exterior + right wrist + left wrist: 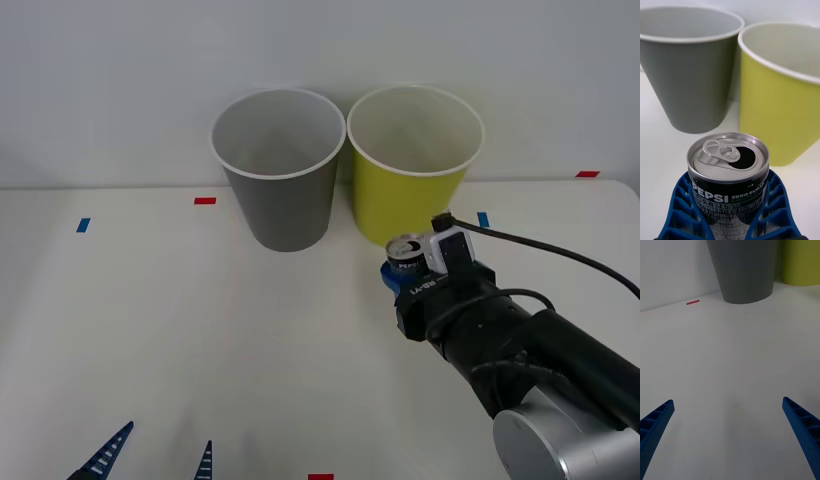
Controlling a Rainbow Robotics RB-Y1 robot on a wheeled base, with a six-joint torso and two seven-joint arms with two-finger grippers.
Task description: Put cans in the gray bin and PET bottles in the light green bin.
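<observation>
A small can [404,250] [728,170] with a black Pepsi label and an opened pull-tab top stands upright between the blue fingers [679,210] of my right gripper [402,272] [728,213], which is shut on it. The can sits just in front of the light green bin [412,165] [780,101]. Left of that bin stands the gray bin [280,170] [688,71] [745,272]; both are upright and look empty inside. My left gripper [150,458] [728,427] hangs open over the near left of the table, nothing between its fingers. No PET bottle is in view.
The white table [150,330] has small red tape marks [205,200] and blue tape marks [82,225] near the back, and a red mark [320,477] at the front edge. A black cable [540,250] runs from my right wrist toward the right. A pale wall stands behind the bins.
</observation>
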